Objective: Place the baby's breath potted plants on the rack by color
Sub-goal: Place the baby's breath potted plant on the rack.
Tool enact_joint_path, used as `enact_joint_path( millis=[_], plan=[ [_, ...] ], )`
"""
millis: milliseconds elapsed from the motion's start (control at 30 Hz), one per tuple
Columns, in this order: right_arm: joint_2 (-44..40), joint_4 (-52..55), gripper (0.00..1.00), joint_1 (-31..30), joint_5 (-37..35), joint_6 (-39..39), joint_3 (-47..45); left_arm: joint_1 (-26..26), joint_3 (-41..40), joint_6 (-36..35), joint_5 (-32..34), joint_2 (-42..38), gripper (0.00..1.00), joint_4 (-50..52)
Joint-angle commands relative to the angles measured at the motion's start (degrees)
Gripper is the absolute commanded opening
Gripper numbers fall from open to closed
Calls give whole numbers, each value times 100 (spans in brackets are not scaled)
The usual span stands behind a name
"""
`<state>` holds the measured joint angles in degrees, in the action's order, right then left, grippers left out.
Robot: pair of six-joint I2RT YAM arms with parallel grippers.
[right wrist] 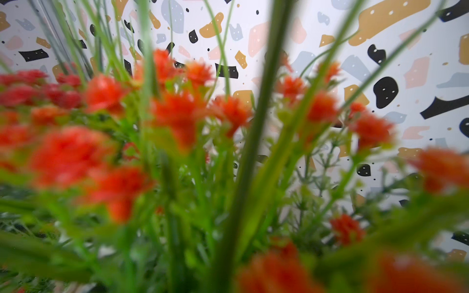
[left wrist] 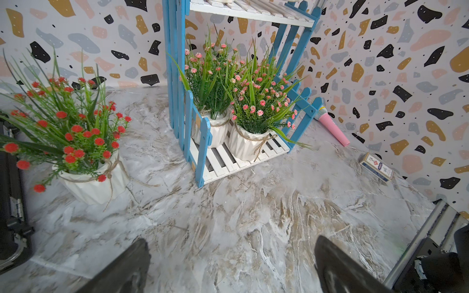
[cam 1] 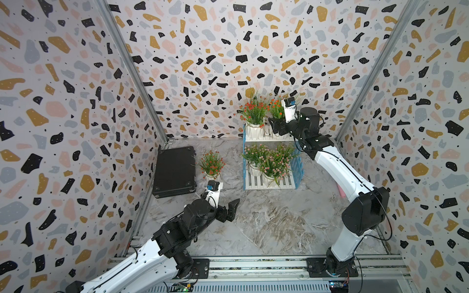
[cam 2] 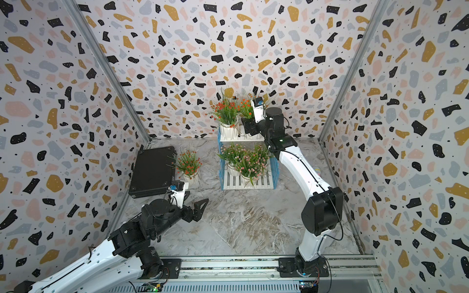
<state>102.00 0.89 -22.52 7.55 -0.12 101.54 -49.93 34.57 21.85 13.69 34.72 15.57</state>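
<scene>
The rack (cam 1: 285,181) stands at the back of the table, blue-framed with white slats. Its lower shelf holds two pink baby's breath potted plants (cam 1: 253,154) (left wrist: 258,101). At the left of the top shelf stands a red one (cam 1: 253,111). Beside it, my right gripper (cam 1: 275,128) is shut on the pot of another red plant (cam 1: 276,109) over the top shelf. Those red flowers (right wrist: 177,114) fill the right wrist view and hide the jaws. A third red plant (cam 1: 212,162) (left wrist: 71,132) stands on the table left of the rack. My left gripper (cam 1: 228,208) (left wrist: 232,253) hovers open and empty in front of it.
A black flat case (cam 1: 175,171) lies against the left wall beside the loose red plant. A pink cone-shaped object (left wrist: 332,129) and a small card box (left wrist: 377,167) lie by the right wall. Patterned walls close in three sides.
</scene>
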Motion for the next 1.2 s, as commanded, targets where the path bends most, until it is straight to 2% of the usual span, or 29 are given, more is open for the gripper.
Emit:
enact_joint_path(
  millis=[0,200,367,500,533,633,733,1167],
  plan=[
    [-68,-899,59,28,197,59,384,-5,199,-74,125,-109,99,-81],
    [69,-1330,59,51,341,365,136,-2,188,-74,116,-131,99,-83],
    [92,-1483,68,54,433,482,-40,1,150,-63,108,-116,99,-88],
    [171,-1431,69,51,616,589,50,1,136,-51,101,-98,99,-103],
    [187,-1433,71,50,633,615,57,-3,138,-57,108,-95,99,-120],
    [191,-1408,91,47,629,609,50,-6,121,-49,110,-92,99,-116],
    [198,-1314,99,48,651,556,102,-6,111,-49,115,-87,99,-116],
    [110,-1160,100,46,651,400,468,1,137,-49,85,17,99,-158]
  ],
)
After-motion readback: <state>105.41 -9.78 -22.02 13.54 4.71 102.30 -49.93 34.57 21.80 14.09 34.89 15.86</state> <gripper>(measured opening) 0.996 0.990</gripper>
